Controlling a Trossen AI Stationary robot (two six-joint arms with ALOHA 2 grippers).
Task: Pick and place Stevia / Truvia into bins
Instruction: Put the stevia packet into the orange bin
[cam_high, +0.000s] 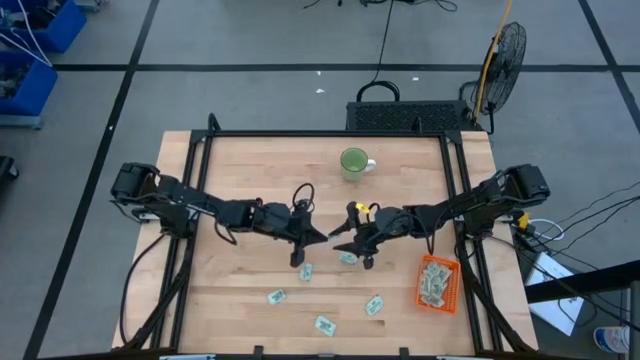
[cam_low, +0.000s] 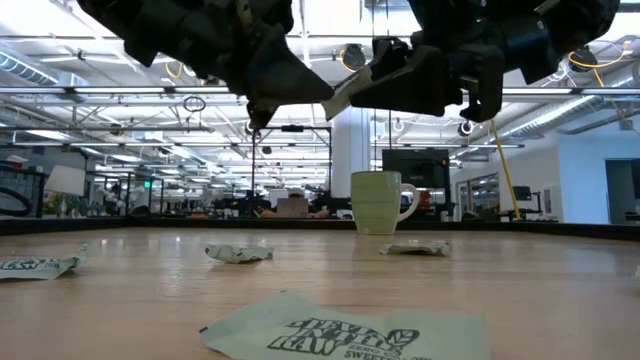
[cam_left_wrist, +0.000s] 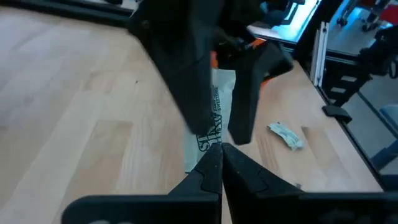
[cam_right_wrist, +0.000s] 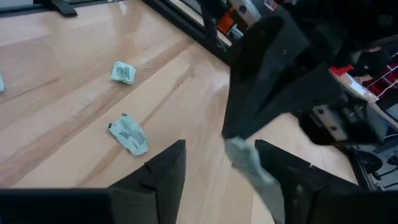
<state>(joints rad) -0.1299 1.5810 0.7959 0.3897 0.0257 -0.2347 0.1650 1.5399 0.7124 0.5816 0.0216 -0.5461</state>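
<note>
My left gripper (cam_high: 322, 237) is shut on a pale green and white Stevia sachet (cam_left_wrist: 214, 115) above the table's middle. The sachet also shows in the low view (cam_low: 345, 93) and the right wrist view (cam_right_wrist: 245, 158). My right gripper (cam_high: 340, 236) faces it, open, with its fingers (cam_left_wrist: 245, 99) on either side of the sachet's free end and a gap showing. Several more sachets lie flat on the table (cam_high: 306, 271) (cam_high: 374, 305). The orange tray (cam_high: 452, 270) stands at the near right with several sachets in it. My left gripper pinches the sachet's one short end (cam_left_wrist: 210, 148) between its two shut fingertips. The fingers come about level from the table's left and lie along the sachet. The sachet is lifted clear of the table and sticks out past the fingertips toward my right gripper.
A green mug (cam_high: 354, 162) stands at the far middle of the table. Loose sachets lie near the front (cam_high: 276, 296) (cam_high: 324, 324) and below the grippers (cam_high: 347, 258). A black frame runs along the table's edges (cam_high: 455, 190).
</note>
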